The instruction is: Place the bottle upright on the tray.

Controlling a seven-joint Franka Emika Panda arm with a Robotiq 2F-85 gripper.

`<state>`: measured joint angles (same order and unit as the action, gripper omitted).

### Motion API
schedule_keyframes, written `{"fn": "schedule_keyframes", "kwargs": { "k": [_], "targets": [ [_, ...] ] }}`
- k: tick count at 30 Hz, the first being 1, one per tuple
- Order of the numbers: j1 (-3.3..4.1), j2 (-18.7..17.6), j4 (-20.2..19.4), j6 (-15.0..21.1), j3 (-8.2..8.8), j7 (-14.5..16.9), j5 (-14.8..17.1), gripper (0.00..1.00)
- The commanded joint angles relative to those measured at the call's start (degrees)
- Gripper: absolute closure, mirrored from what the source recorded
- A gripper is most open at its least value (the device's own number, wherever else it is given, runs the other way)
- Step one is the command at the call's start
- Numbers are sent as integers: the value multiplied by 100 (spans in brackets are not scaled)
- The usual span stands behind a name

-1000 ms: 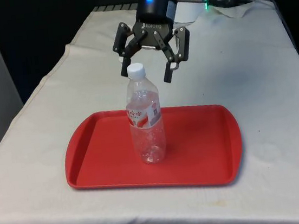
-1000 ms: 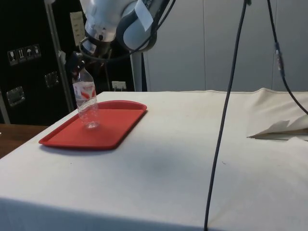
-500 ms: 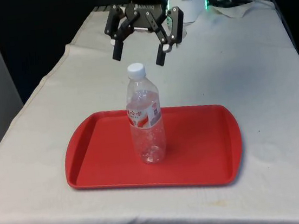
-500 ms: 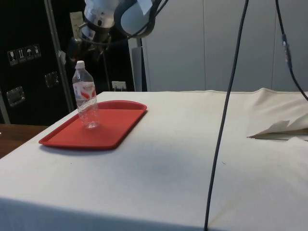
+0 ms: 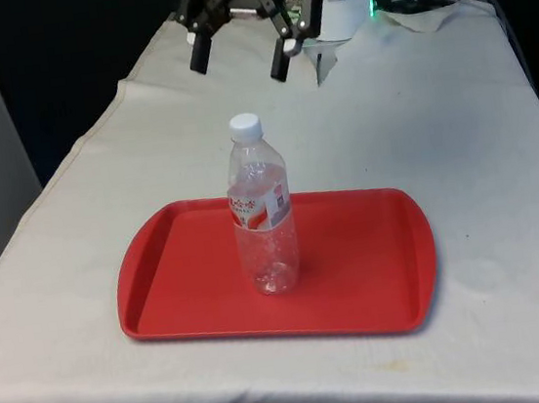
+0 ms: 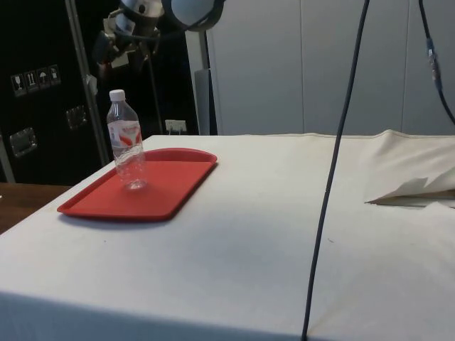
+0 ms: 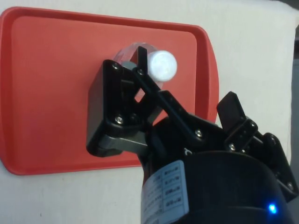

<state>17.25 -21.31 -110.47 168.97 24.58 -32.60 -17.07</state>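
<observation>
Front view, left to right. The tray (image 5: 358, 279) is lying flat on the white cloth (image 5: 459, 139), red, unchanged in position from the earlier frames. The bottle (image 5: 263, 212) is standing upright on the tray, somewhat toward the front view's left of the tray's middle (white cap on, clear body, red-and-white label), and it is not leaning or shifting compared with a second ago. The gripper (image 5: 237, 53) is now hanging well above the bottle, its fingers spread wide and holding nothing; a second ago it was just around the cap, so it is rising almost straight up.

Side view: the gripper (image 6: 122, 44) is sitting clear above the cap, apart from the bottle (image 6: 126, 142), which is standing on the tray (image 6: 178, 188).
</observation>
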Motion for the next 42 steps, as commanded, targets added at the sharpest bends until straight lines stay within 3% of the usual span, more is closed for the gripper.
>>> {"fn": "schedule_keyframes", "kwargs": {
  "k": [1, 7, 15, 16, 18, 25, 26, 27, 33, 34, 35, 42],
  "targets": [
    [11, 57, 11, -80, 11, -6, -6, 0],
    [0, 138, 52, -178, -23, -17, 23, 0],
    [-74, 218, 97, -264, -109, -138, 138, 0],
    [-34, 155, 143, -212, -17, -189, 29, 0],
    [-86, 229, 115, -298, -115, -155, 160, 0],
    [-126, 269, 206, -424, -97, -172, 286, 0],
    [-92, 218, 246, -390, -23, -218, 206, 0],
    [-132, 275, 212, -435, -97, -172, 309, 0],
    [-195, 304, 212, -550, -138, -126, 470, 0],
    [-138, 246, 252, -481, -23, -218, 338, 0],
    [-206, 304, 212, -584, -149, -109, 498, 0],
    [-292, 252, 372, -963, -206, 69, 739, 0]
  ]
}}
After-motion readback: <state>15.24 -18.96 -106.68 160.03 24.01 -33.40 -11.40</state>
